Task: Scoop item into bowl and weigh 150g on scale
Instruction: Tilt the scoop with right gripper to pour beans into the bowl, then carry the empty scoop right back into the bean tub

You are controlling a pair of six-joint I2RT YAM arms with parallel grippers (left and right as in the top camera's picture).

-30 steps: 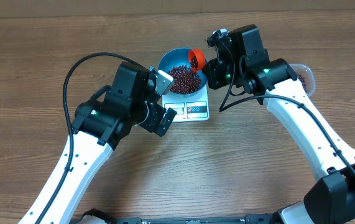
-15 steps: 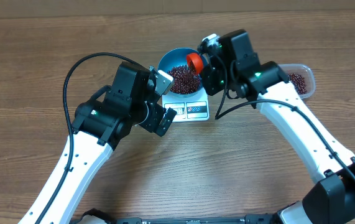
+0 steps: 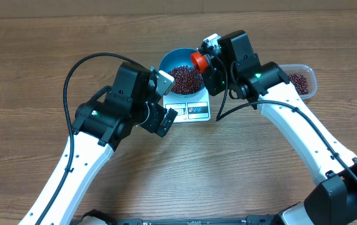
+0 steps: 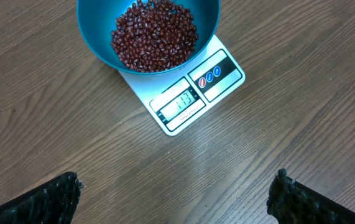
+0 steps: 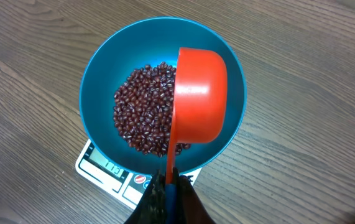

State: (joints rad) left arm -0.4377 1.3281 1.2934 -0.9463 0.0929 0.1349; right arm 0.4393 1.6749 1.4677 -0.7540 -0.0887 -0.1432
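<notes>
Scale (image 3: pixel 194 111) display end near, bowl (image 3: pixel 164 65) atop far end.

- A blue bowl (image 4: pixel 93 31) of red-brown beans (image 4: pixel 155 34) sits on the white scale (image 4: pixel 217 74), digits showing on its display.
- My left gripper (image 4: pixel 176 202) hangs above the wooden table (image 4: pixel 301 118), fingers (image 4: pixel 46 199) spread wide.

Left tool (image 4: pixel 174 198) wide, right tool (image 5: pixel 168 190) closed.

The wooden table (image 3: pixel 40 50) carries the scale (image 3: pixel 196 112) and a clear tub (image 3: pixel 313 82).
</notes>
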